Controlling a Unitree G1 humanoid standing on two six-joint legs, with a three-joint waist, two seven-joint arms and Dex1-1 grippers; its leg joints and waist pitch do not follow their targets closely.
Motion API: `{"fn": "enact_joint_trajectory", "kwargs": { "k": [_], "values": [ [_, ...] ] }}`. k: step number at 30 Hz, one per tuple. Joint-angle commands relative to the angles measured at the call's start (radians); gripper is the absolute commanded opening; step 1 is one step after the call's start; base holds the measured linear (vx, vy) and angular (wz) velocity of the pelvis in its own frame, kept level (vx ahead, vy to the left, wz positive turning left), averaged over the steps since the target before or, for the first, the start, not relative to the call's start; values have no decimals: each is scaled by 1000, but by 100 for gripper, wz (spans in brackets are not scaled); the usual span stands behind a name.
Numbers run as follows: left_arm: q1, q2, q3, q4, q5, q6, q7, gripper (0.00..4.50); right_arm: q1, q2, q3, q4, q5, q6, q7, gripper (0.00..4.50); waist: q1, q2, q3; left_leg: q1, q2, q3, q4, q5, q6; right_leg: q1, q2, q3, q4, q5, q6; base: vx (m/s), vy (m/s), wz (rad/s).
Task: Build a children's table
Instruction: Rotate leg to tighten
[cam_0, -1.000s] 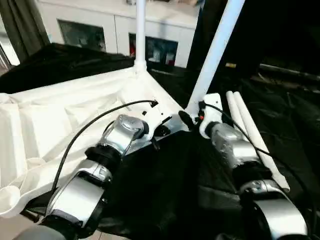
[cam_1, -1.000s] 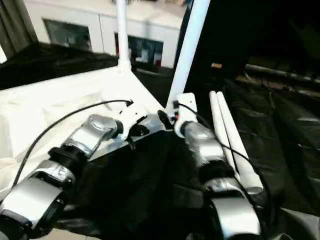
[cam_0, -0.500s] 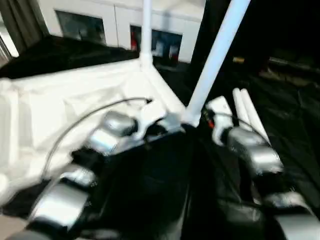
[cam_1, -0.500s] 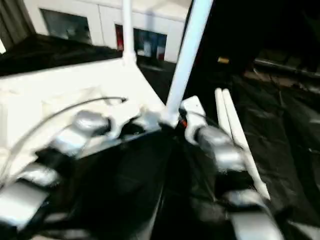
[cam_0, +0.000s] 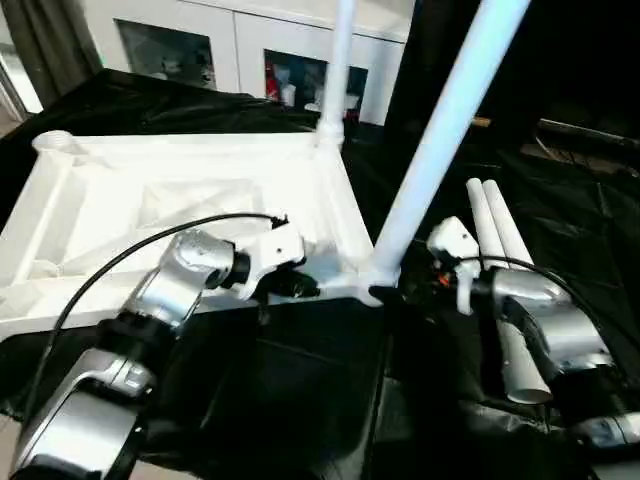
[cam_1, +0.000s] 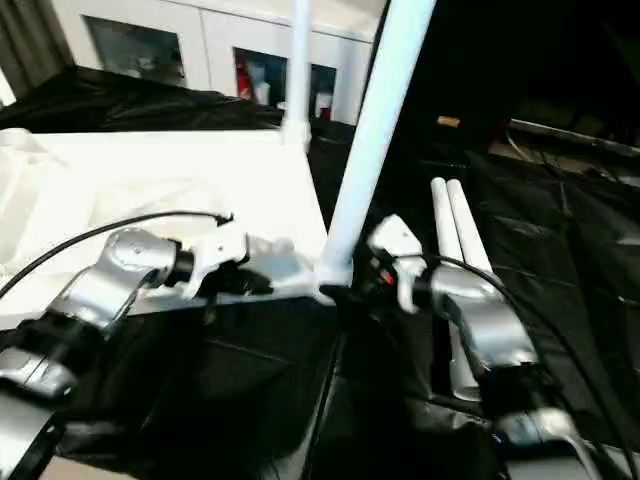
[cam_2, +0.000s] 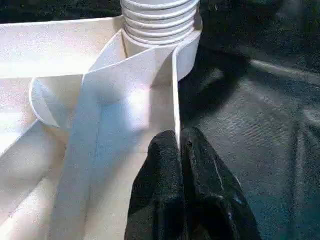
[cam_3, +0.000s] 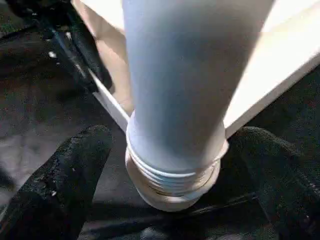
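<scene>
A: Which leg (cam_0: 450, 120) are we judging by?

B: The near-corner one. It is standing in the corner socket (cam_3: 172, 185) of the upturned table top (cam_0: 190, 200), its long axis rising steeply and leaning a little towards the robot's right.

A: And the right hand (cam_3: 172, 165)?

B: It is sitting at the foot of that leg with its black fingers (cam_3: 65, 175) spread wide, one on either side of the collared end, neither touching it. The leg is lying straight ahead of that hand, so I judge the right arm the better placed for turning or pressing it home.

A: The left hand (cam_2: 179, 150)?

B: Closed, fingertips together, pinching the thin upright edge of the top just beside the same socket. It looks to be steadying the top.

A: Where is the rest of the table?

B: A second leg (cam_0: 335, 70) is standing at the far corner on the same side as the near leg. The two loose legs (cam_0: 500, 260) are lying side by side beyond the right arm, running away from the robot, well to the right of the near leg's foot.

A: Surface and room?

B: Everything is resting on a bench draped in black cloth (cam_0: 300, 400). Behind the far leg, a white cabinet (cam_0: 240, 50) with glass doors is lining the wall.
</scene>
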Motion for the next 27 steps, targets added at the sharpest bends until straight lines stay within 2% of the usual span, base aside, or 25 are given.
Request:
{"fn": "enact_joint_trajectory", "kwargs": {
  "k": [1,5,7,10,12,18,22,27],
  "values": [
    [25,2,-34,-16,6,7,-38,0,9,-16,3,-25,10,-15,22,447,4,7,-56,-1,3,20,-59,-106,79,73,-38,30,-46,-61,-278,0,0,0],
    [36,9,-34,-32,4,7,-45,0,12,1,7,-16,5,-23,15,447,4,8,-58,-2,1,19,-56,-88,78,74,-36,30,-42,-40,-279,0,0,0],
    [37,9,-34,-34,4,7,-45,0,12,7,6,-14,7,-22,11,413,4,8,-60,-3,0,19,-55,-72,82,75,-36,29,-38,-14,-284,0,0,0],
    [44,13,-35,-52,-1,15,-45,0,16,24,10,-21,17,-20,2,387,4,7,-61,-2,-1,19,-52,-57,93,76,-36,29,-35,11,-293,0,0,0],
    [46,14,-36,-57,-2,18,-44,0,18,27,14,-21,17,-23,2,387,5,7,-61,-3,0,19,-52,-58,94,76,-36,29,-35,6,-294,0,0,0],
    [54,17,-36,-68,2,21,-37,0,24,39,18,-14,14,-31,1,320,7,7,-59,-3,-1,18,-52,-83,77,76,-36,29,-37,-38,-279,0,0,0],
    [57,19,-35,-72,3,24,-33,0,28,39,18,-18,17,-28,3,287,8,7,-61,-4,-2,18,-50,-75,77,76,-35,29,-35,-26,-278,0,0,0],
    [58,5,-22,-47,24,45,40,0,57,59,15,-29,23,-2,-32,275,11,4,-61,-4,-2,18,-49,-70,81,76,-35,29,-34,-24,-276,0,0,0]
  ]
}}
